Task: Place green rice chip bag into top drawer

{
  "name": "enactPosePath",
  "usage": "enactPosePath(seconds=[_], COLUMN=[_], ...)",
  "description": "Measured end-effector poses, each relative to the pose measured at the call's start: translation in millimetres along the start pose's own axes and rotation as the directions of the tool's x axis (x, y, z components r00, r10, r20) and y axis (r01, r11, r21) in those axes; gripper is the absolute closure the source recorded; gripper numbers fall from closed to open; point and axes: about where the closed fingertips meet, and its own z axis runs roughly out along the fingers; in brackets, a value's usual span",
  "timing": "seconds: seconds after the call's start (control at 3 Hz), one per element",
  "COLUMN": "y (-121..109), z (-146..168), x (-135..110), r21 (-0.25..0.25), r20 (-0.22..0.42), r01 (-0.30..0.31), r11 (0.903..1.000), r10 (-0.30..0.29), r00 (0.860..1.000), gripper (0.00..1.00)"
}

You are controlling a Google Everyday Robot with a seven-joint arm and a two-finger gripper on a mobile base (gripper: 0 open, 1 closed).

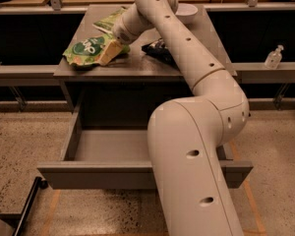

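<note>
**Gripper at the green bag on the tabletop, drawer pulled open below**

Lower left of the frame: a black bar (28, 208) slanting across speckled floor.

Upper left, on the front left part of the grey table (137, 69): the green rice chip bag (84, 50), puffy, bright green, round dark logo facing up, lying flat and not lifted. Just behind it, toward the top of the frame: a flatter olive-green bag (107, 21), also on the tabletop.

At the right edge of the chip bag: the gripper (111, 52), angled down and leftward, its tan tip touching the bag. Open or closed on the bag: cannot tell from this view.

Below the table, across the lower middle of the frame: the top drawer (96, 175), pulled well out, grey, shallow, plain flat front panel nearest the camera, nothing seen on the visible part of its floor; right part hidden behind the arm.

Centre to right: the cream arm (196, 146), rising large from the bottom edge, bending at right of centre, then reaching up and left over the table to the gripper.

Beside the arm on the tabletop: a dark blue bag (156, 49), partly covered. Behind it, at the table's far edge: a white bowl (188, 13).

Far right, on a low ledge: a clear pump bottle (274, 58), well apart from the table.
</note>
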Motion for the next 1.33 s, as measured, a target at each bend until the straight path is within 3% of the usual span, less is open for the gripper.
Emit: enactPosePath(seconds=[0.67,1.0,1.33], y=[-4,3,21], z=[-17,-38,-61], x=[11,5,3], r21=[0.031,0.043,0.037], r20=[0.042,0.056,0.051], r01=[-0.027,0.007,0.036], r11=[0.9991,0.9991,0.9987], r10=[0.026,-0.009,-0.038], r00=[0.999,0.998,0.998], gripper=[0.65,0.88,1.00])
